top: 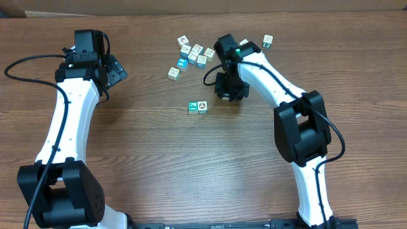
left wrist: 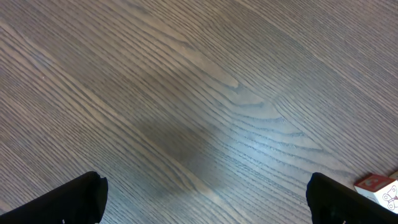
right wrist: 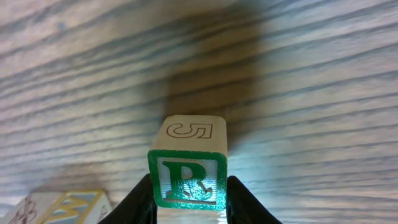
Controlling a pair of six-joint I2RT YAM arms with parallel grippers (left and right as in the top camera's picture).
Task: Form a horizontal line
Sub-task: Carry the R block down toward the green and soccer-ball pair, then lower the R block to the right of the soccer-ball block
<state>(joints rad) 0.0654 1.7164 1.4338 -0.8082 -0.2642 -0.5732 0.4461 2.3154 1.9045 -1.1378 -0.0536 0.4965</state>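
r gripper clamps cube, prob hidden overhead

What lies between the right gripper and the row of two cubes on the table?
Nothing: the overhead view shows only bare tabletop between the right gripper and the row.

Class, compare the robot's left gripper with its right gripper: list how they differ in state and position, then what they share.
The left gripper stands wide open and empty; the right gripper is shut on a cube with a green R. The left gripper sits far from the cube pile; the right gripper is just beside the two-cube row. Both have black fingers over the wooden table.
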